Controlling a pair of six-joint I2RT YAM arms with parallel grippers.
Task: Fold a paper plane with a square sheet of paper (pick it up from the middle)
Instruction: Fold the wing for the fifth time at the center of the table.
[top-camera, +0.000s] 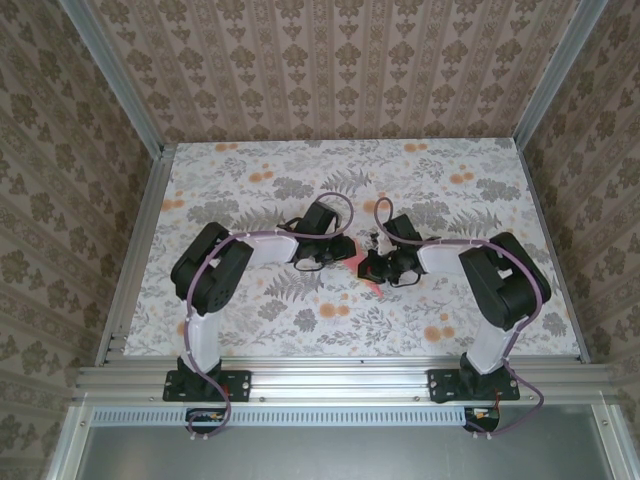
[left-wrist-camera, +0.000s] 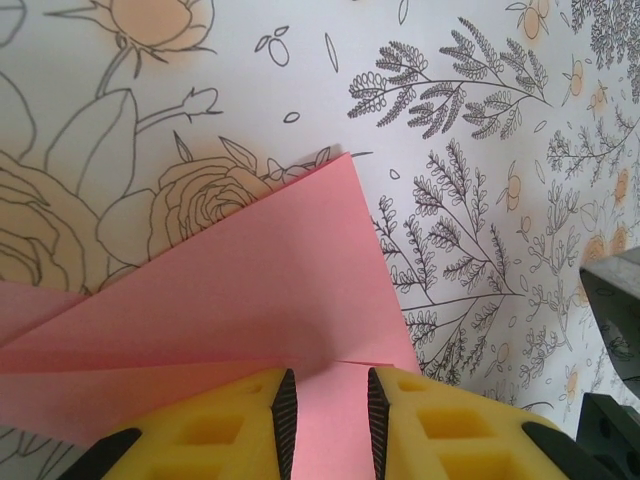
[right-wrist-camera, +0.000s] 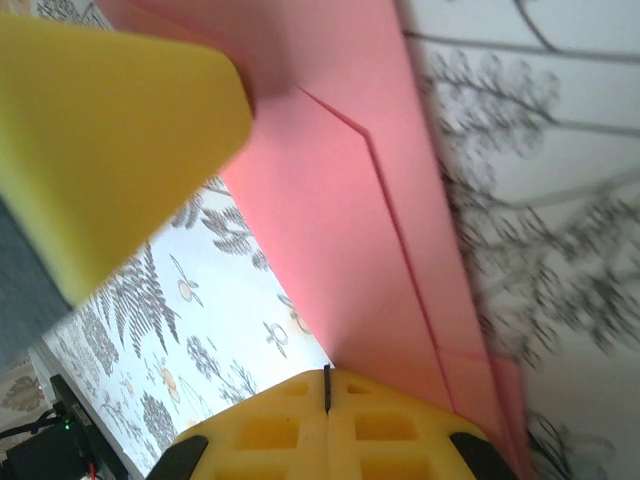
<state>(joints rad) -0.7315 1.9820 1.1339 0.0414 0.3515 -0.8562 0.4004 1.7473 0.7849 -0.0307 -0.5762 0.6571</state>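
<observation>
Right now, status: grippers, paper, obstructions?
Left gripper open, over partly folded salmon-pink paper sheet. Right gripper shut at sheet's edge, grip unclear. Both grippers crowded together over floral table.

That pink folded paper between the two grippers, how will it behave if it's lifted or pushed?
The pink folded paper looks thin, so probably light and floppy, sagging away from any pinch. Its layered creases likely stiffen it along the folds. Pushed across the table, it would probably slide or buckle, not roll.
</observation>
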